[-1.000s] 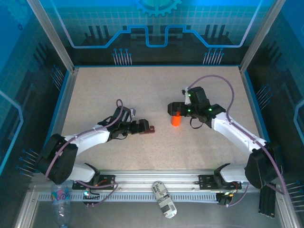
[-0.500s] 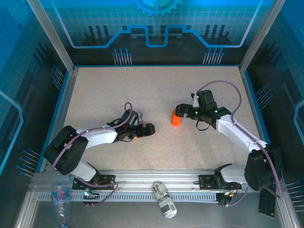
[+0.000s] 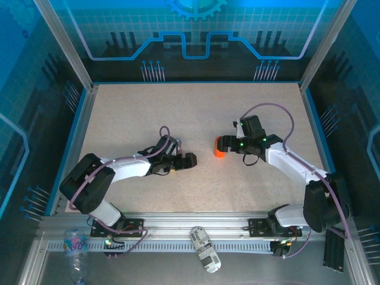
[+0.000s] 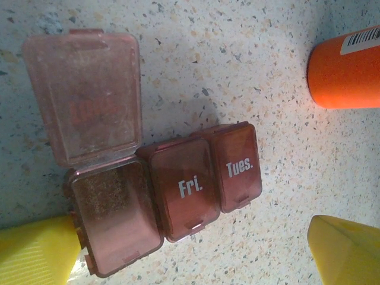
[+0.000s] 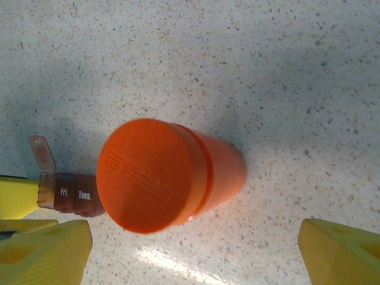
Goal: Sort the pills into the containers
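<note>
Counter of pale speckled laminate [image 3: 196, 107] carries a small dark maroon translucent plastic pill box [image 4: 178, 193] left of its middle. The box shows three square cells in a row: the end one stands open with its lid laid flat back, and the two marked "Fri." and "Tues." are shut. The left arm [image 3: 127, 168] reaches over it with its jaws spread wide, one yellow fingertip [image 4: 35, 252] close against the open cell and the other well clear past the "Tues." end; whether the near one touches cannot be told. From above, that wrist hides most of the box [image 3: 190, 159].

Just to the right, apart from the box, an orange plastic bottle with a smooth orange cap [image 5: 157, 175] stands upright. The right arm [image 3: 291, 166] hovers over it, jaws spread, a yellow fingertip [image 5: 338, 252] on either side, neither touching the bottle.

On the metal rail at the near edge lie a white labelled canister [image 3: 205, 249] and a clear plastic drink bottle [image 3: 75, 249].
</note>
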You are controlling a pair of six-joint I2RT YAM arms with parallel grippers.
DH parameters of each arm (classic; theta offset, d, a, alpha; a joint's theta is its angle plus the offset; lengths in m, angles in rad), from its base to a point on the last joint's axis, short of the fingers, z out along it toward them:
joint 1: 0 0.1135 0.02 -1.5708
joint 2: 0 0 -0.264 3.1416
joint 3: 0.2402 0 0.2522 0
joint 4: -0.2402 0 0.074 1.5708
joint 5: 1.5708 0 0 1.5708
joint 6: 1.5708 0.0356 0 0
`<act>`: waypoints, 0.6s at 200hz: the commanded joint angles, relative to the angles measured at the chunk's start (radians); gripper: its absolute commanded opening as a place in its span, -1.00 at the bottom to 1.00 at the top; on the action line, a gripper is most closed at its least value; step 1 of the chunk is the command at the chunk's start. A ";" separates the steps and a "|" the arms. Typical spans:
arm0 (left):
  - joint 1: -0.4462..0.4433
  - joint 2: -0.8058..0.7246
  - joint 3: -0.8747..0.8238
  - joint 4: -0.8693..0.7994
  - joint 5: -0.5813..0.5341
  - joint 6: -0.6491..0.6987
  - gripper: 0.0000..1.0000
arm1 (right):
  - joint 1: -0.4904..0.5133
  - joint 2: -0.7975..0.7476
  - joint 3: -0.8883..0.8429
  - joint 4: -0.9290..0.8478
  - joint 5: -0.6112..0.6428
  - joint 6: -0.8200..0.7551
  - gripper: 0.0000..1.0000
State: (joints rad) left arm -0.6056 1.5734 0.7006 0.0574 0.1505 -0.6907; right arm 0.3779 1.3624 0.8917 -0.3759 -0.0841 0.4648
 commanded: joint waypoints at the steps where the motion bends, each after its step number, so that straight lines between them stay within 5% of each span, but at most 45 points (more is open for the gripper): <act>1: -0.029 0.047 0.032 0.058 0.021 -0.014 0.98 | 0.031 0.043 0.067 -0.021 0.037 -0.045 0.81; 120: -0.087 0.114 0.100 0.075 0.024 -0.031 0.98 | 0.084 0.197 0.146 -0.057 0.099 -0.087 0.62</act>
State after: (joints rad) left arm -0.6525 1.6409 0.7773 0.0448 0.1017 -0.7086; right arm 0.4454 1.5383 1.0084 -0.4053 -0.0032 0.3946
